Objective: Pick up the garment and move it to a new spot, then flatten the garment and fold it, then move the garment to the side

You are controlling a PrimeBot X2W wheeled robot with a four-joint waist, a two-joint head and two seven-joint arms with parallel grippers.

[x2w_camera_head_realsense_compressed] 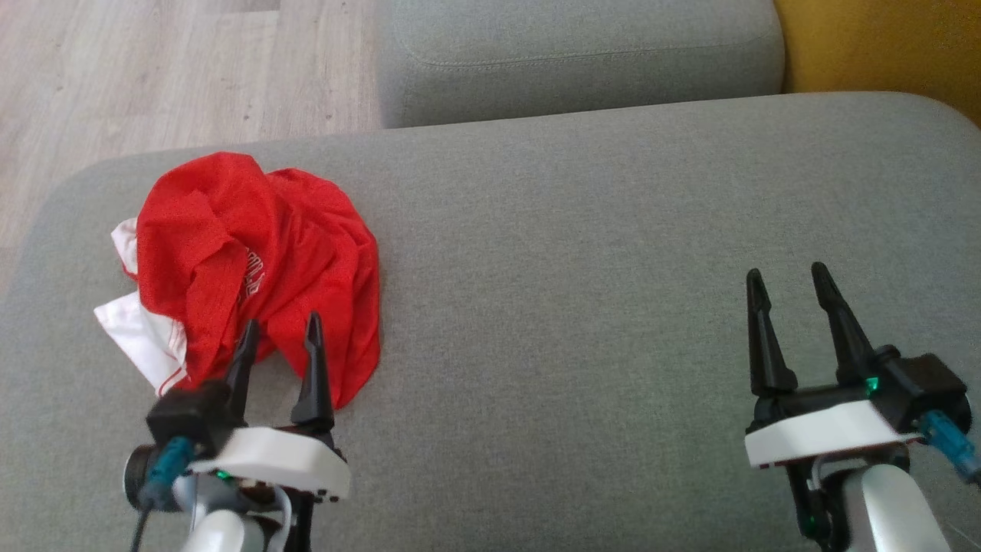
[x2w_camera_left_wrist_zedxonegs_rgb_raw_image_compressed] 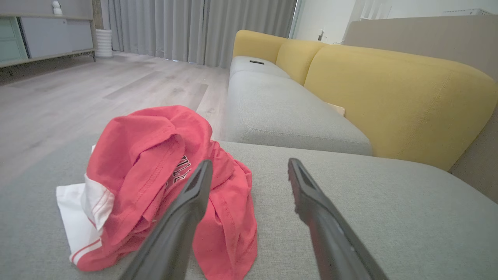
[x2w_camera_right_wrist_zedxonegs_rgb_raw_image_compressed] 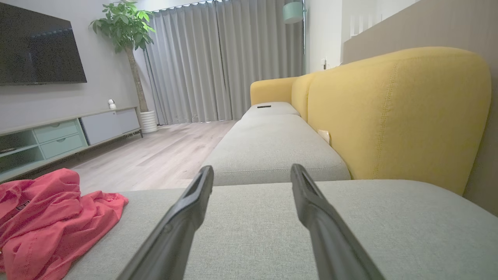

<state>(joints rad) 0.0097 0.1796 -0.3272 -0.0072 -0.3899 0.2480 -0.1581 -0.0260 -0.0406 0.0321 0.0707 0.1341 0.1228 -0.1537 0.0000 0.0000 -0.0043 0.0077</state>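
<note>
**Red shirt (x2w_camera_head_realsense_compressed: 260, 261) lying bunched at the left gripper's (x2w_camera_head_realsense_compressed: 281, 326) tips**

The red shirt is sitting crumpled toward the left end of the grey sofa cushion (x2w_camera_head_realsense_compressed: 582, 307). The left gripper is hovering at its near edge, fingers spread, gripping nothing. The right gripper (x2w_camera_head_realsense_compressed: 788, 272) is hanging spread, well apart.

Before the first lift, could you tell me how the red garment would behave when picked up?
The red garment lies in soft crumpled folds, so it will probably hang limp and unfurl. Its thin fabric looks light. The white part may trail.
</note>
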